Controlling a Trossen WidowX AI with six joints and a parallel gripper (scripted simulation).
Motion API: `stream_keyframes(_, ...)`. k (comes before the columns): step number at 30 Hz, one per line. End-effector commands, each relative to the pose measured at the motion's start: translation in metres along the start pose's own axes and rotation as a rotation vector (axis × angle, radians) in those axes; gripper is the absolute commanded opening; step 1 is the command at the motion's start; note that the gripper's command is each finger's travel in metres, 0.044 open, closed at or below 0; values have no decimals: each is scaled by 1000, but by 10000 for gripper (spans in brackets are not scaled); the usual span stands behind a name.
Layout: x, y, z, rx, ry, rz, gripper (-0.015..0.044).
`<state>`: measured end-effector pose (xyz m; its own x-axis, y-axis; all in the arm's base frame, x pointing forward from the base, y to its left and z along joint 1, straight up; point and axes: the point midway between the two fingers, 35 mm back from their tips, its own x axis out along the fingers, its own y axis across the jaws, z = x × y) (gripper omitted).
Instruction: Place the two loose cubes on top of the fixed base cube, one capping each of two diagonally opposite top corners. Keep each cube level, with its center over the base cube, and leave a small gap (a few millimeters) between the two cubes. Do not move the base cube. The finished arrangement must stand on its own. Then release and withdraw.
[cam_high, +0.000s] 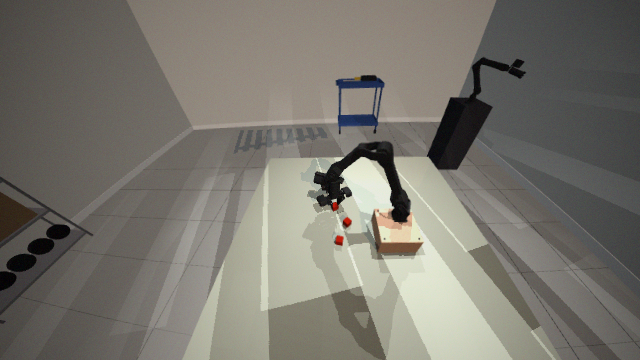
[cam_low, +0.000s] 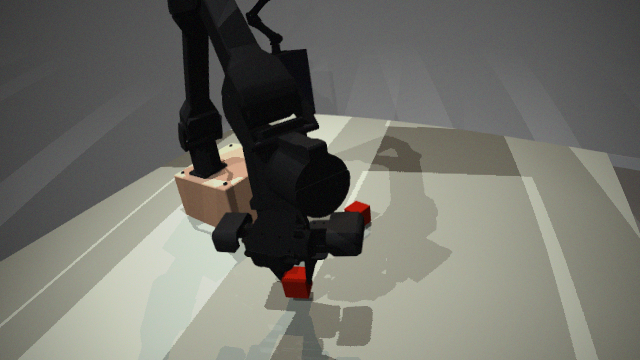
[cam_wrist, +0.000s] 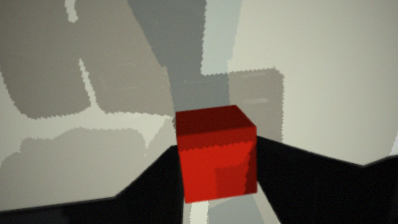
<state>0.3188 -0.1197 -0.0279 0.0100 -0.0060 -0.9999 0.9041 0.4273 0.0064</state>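
Note:
Three red cubes of like size are in the scene. My gripper (cam_high: 335, 204) (cam_low: 296, 278) (cam_wrist: 213, 149) is shut on the red cube (cam_high: 335, 207) (cam_low: 297, 287) (cam_wrist: 218, 172) farthest from the top camera, with one finger on each side. That cube is at or just above the table top. A second red cube (cam_high: 347, 222) lies between it and the third in the top view; the arm hides it in the exterior view. The third red cube (cam_high: 339, 240) (cam_low: 358, 212) lies nearest the top camera. Which cube is the fixed base cube cannot be told by looks.
The arm stands on a wooden box (cam_high: 400, 247) (cam_low: 204, 200) to the right of the cubes in the top view. A blue cart (cam_high: 358, 120) and a black pedestal (cam_high: 457, 132) with another arm stand beyond the pale table (cam_high: 300, 270). Shadows cross the table.

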Motion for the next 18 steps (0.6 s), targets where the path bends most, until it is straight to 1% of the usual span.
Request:
stream_keyframes(1, -16, 2, 2, 5, -5, 8, 105)
stream_keyframes(18, -70, 2, 1, 5, -5, 9, 105)
